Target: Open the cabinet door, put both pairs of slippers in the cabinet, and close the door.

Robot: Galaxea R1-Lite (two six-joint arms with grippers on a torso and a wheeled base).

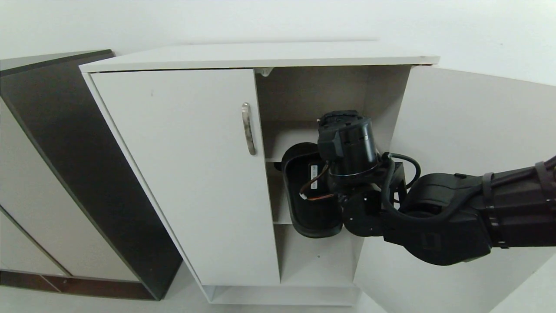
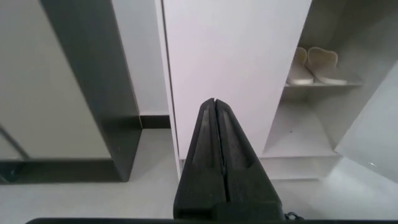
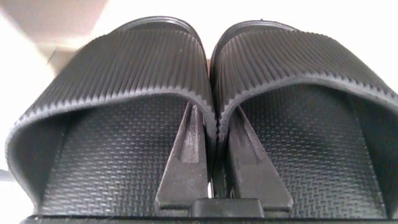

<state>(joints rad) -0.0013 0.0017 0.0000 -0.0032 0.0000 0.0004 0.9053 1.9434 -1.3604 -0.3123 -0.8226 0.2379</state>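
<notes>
Right gripper [image 3: 213,115] pinches the touching inner walls of the black slippers [image 3: 124,93]. I see them at the shelf edges in the cabinet's [image 1: 260,56] open right side. Left gripper [image 2: 215,106] is pressed together outside. White slippers [image 2: 320,65] sit on a shelf.

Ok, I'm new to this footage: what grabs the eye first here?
A pair of black slippers, pinched in the right jaws, is held at the open right half of the cabinet. White slippers sit on a shelf inside; the left door is shut.
</notes>
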